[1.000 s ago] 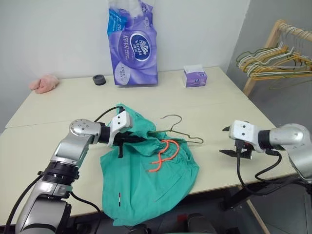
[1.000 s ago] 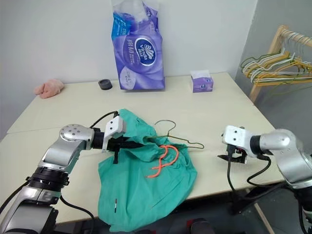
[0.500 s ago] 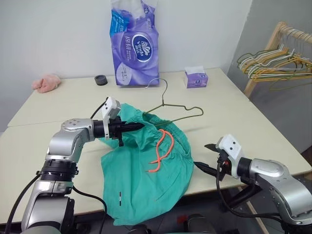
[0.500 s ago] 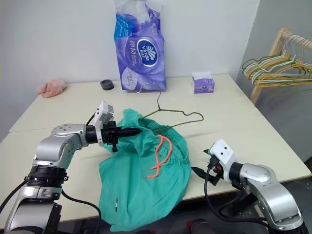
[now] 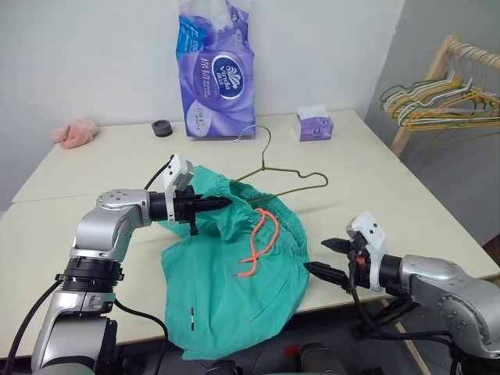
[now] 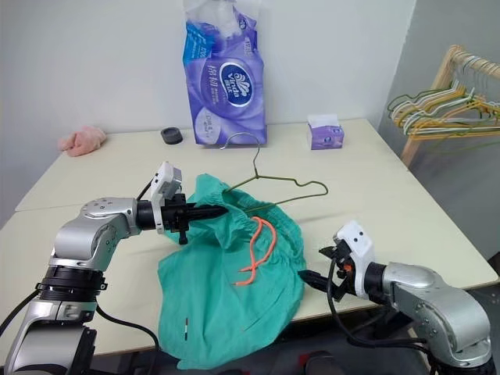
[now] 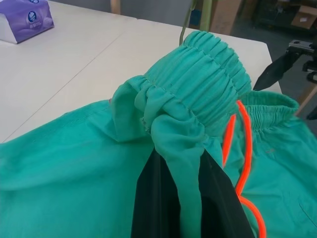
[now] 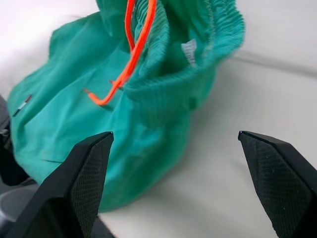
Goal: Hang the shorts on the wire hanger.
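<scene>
Pinching the shorts [image 5: 234, 266], left end effector [image 5: 221, 203]; right end effector [image 5: 328, 259] gapes empty.

The teal shorts [image 5: 234, 273] sprawl over the worktop's near edge — waistband bunched and raised, orange drawstring dangling. The thin olive wire hanger [image 5: 285, 176] tilts up from the waistband, hook uppermost.

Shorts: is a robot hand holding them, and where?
Yes. The left end effector pinches the shorts at the waistband. The right end effector is open, holding nothing.
</scene>
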Motion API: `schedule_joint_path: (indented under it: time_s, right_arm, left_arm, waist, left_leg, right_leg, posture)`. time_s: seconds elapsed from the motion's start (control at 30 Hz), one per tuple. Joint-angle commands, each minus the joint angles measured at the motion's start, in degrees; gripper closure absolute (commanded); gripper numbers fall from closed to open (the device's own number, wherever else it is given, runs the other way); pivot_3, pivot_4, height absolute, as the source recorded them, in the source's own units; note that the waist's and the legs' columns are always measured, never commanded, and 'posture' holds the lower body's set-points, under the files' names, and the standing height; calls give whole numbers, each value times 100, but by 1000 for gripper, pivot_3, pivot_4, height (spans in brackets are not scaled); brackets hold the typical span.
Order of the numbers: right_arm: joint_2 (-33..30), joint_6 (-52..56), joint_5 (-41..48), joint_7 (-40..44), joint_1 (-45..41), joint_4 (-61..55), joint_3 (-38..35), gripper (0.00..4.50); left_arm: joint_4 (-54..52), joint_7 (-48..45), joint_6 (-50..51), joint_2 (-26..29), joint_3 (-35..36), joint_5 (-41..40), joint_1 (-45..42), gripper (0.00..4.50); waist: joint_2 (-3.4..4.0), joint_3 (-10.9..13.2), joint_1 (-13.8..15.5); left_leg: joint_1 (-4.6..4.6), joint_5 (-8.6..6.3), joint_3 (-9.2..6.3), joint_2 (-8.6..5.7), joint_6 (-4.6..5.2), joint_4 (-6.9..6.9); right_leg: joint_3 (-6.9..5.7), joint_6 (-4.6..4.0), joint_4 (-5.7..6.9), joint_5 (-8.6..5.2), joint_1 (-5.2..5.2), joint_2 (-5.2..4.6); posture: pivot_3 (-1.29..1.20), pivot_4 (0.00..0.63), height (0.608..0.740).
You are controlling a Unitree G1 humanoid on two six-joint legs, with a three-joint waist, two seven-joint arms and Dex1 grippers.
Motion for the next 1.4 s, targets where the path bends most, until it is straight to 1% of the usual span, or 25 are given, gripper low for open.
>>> schedule_joint_path:
  time_s: [0.03, 0.23, 0.33, 0.37, 0.43, 0.47, 0.6, 0.63, 0.67, 0.8, 0.9, 1.03, 1.2, 1.4]
  right_arm:
    - [177, 258, 267, -335, -101, -197, -145, 188]
    - [553, 280, 28, -1066, -157, 46, 303, 188]
    - [694, 97, -237, -1373, -235, 332, 631, 188]
    - [738, 46, -291, -1439, -256, 407, 721, 359]
    - [794, 17, -313, -1472, -298, 505, 866, 775]
    - [799, -33, -344, -1480, -320, 551, 937, 1086]
    - [824, -305, -578, -1635, -413, 809, 1035, 2463]
    - [809, -350, -604, -1643, -416, 840, 1040, 2884]
    - [723, -464, -698, -1642, -444, 919, 1034, 3119]
    - [469, -1092, -1078, -1641, -621, 1347, 890, 4463]
    - [302, -1500, -1301, -1585, -726, 1598, 923, 4463]
    - [-3, -1920, -1471, -1387, -976, 2018, 792, 4463]
    - [-273, -2154, -1509, -1173, -1099, 2332, 715, 4463]
    - [-374, -2210, -1495, -1097, -1113, 2411, 626, 4463]
  left_arm:
    - [-206, -25, -97, 68, 49, -23, -79, 4500]
    - [-198, -23, -117, 64, 28, -12, -95, 4500]
    - [-202, -9, -130, 56, 28, -10, -98, 4500]
    - [-209, -2, -133, 56, 27, -8, -94, 4500]
    - [-207, 28, -147, 52, 44, -3, -98, 4500]
    - [-206, 31, -152, 54, 49, -3, -97, 4500]
    - [-250, 45, -145, 59, 69, -14, -61, 4500]
    - [-267, 49, -142, 60, 73, -18, -49, 4500]
    - [-313, 44, -110, 78, 98, -48, -23, 4500]
    - [-572, -40, 120, 209, 206, -234, 92, 4500]
    - [-726, -119, 286, 315, 228, -378, 143, 4500]
    - [-898, -312, 587, 552, 280, -635, 159, 4500]
    - [-916, -552, 770, 789, 238, -763, 175, 4500]
    - [-899, -874, 622, 1085, 31, -612, 297, 4500]
  waist:
    - [0, 0, -2]
    - [0, 0, -6]
    - [0, 0, -10]
    - [1, 0, -9]
    - [1, 0, -7]
    - [1, 0, -8]
    - [1, 0, -7]
    - [1, 0, -4]
    - [1, 0, -3]
    - [1, 0, -7]
    - [1, 0, -7]
    - [1, 0, -4]
    - [1, 0, -7]
    - [2, 1, -7]
  left_leg:
    - [0, 0, 0, 0, 0, 0]
    - [0, 0, 1, 0, 0, 0]
    - [0, 0, 3, 0, 0, -1]
    - [-1, 0, 3, -1, -1, -1]
    - [-1, 0, 3, -1, -1, -1]
    - [-1, 1, 3, -1, -1, -1]
    - [-1, 0, 4, -2, -1, -1]
    - [-1, 0, 3, -2, -1, -1]
    - [-1, 0, 3, -2, -1, -1]
    - [-1, 0, 6, -3, -1, -1]
    - [-1, 0, 7, -2, 0, -4]
    - [-2, 0, 10, -3, 0, -4]
    - [-1, 0, 9, -2, 0, -4]
    - [-1, 0, 10, -1, 0, -5]
  right_leg:
    - [1, 0, 0, 0, 0, 0]
    - [2, 0, 1, 0, -2, -1]
    - [5, 0, 3, 0, -8, 0]
    - [5, 0, 3, 0, -8, 0]
    - [6, 0, 4, 0, -9, -1]
    - [5, 0, 4, 0, -11, 0]
    - [6, 0, 5, 0, -12, 0]
    - [5, 0, 5, 0, -13, 0]
    - [5, 0, 6, 0, -13, 0]
    - [7, 0, 6, 0, -13, -1]
    - [6, 0, 6, 0, -14, 0]
    - [8, 0, 4, 0, -12, 0]
    - [6, 0, 5, 0, -12, 1]
    - [8, -1, 5, 0, -12, 1]
  posture:
    - [-170, 0, 740]
    - [-170, 0, 740]
    - [-168, 0, 740]
    - [-165, 0, 740]
    - [-161, 0, 740]
    - [-159, 0, 740]
    - [-152, 0, 740]
    - [-148, 0, 740]
    - [-148, 0, 740]
    - [-144, 0, 740]
    - [-142, 0, 740]
    - [-141, 0, 740]
    - [-141, 0, 740]
    - [-141, 0, 740]
